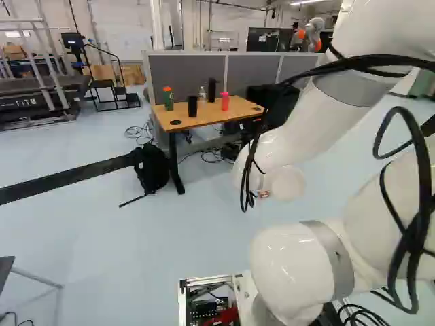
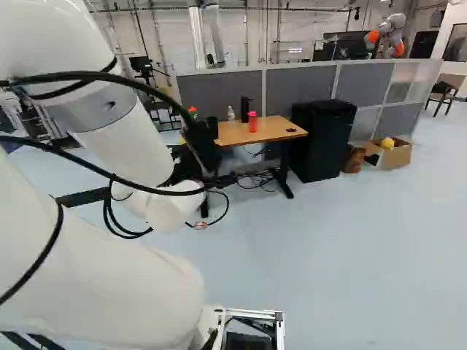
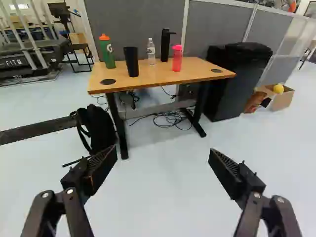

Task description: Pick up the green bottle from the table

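In the right base view the black gripper (image 2: 201,148) shows partly beyond the white arm, in front of the desk's near end. The wrist view shows the gripper (image 3: 162,160) wide open, nothing between its fingers. Well ahead of it, the green bottle (image 3: 107,51) with an orange cap stands upright on the wooden table (image 3: 163,76), near one end. The left base view also has the green bottle (image 1: 168,99) on the tabletop; in the right base view little besides its orange cap (image 2: 193,110) shows.
On the table stand a black tumbler (image 3: 132,61), a clear bottle (image 3: 151,51), a black flask (image 3: 166,44) and a pink bottle (image 3: 177,58). A backpack (image 3: 98,128) and long black bar (image 3: 39,129) lie before its near leg. Another robot (image 2: 388,35) is far back.
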{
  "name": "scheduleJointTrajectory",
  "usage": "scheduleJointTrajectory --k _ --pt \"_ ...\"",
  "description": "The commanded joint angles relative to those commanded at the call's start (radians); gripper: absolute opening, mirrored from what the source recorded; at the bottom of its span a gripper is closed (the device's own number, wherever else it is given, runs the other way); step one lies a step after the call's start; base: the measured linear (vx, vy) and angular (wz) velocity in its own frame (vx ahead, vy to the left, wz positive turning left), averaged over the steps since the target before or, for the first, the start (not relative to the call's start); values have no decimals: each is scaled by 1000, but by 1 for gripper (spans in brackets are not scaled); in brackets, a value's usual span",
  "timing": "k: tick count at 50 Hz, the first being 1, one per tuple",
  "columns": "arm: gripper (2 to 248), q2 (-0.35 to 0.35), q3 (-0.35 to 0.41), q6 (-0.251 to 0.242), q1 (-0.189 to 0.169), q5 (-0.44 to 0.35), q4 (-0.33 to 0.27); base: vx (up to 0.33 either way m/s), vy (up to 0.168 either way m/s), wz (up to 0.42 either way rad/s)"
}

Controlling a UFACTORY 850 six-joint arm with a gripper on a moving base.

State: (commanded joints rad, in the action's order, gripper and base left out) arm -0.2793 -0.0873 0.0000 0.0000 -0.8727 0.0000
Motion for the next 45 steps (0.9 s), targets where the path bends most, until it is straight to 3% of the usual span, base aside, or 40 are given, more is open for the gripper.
scheduleJointTrajectory --k 18,45 --pt "247 0 0 0 0 0 0 109 2 6" --pt "247 0 0 0 0 0 0 198 -14 14"
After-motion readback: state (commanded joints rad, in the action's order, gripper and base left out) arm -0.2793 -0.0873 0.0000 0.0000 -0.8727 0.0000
